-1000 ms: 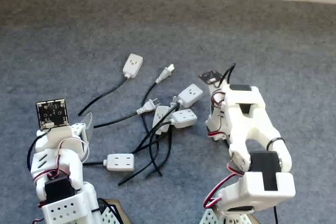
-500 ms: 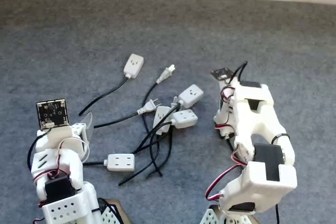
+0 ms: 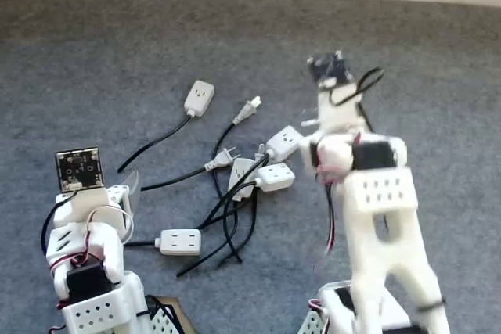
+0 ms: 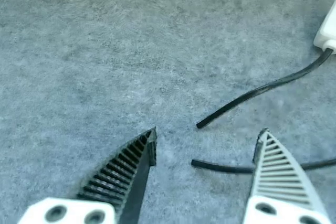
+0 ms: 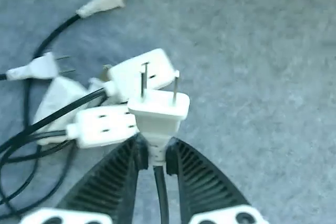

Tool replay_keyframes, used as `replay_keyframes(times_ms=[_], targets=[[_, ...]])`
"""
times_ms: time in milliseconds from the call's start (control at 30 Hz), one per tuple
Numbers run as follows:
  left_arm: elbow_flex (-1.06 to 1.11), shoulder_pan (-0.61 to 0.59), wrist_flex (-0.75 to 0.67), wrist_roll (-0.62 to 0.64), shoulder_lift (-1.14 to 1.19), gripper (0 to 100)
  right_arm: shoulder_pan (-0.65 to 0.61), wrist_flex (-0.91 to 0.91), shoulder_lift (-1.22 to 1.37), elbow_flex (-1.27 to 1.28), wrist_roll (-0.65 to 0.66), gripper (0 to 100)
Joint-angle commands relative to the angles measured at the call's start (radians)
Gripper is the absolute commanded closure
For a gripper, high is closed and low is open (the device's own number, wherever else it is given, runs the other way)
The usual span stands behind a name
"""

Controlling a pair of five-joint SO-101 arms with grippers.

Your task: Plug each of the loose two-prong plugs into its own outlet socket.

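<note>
Right pincer (image 5: 155, 145) clamps a two-prong plug (image 5: 157, 109) — left pincer (image 4: 207, 131) gapes.

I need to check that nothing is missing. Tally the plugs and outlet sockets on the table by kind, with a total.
Two-prong plugs: 4, one of them held in the right gripper
Outlet sockets: 4
White block under the cords, kind unclear: 1
Total: 9
</note>
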Motion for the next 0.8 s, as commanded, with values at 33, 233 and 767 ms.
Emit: replay_keyframes(times_ms=[33,233,767], targets=[[-0.119,0.070,0.167,-0.098,-0.004,70,-0.101,0.044,-0.286,0.166,-0.046,99.4],[-0.194,0.122,0.239,-0.210,-0.002,70,-0.182,-0.056,-0.604,0.535,-0.035,99.4],[-0.765,0.377,0.376,-0.298,0.638,70,-0.532,-0.410,-0.544,0.651,-0.003,99.4]])
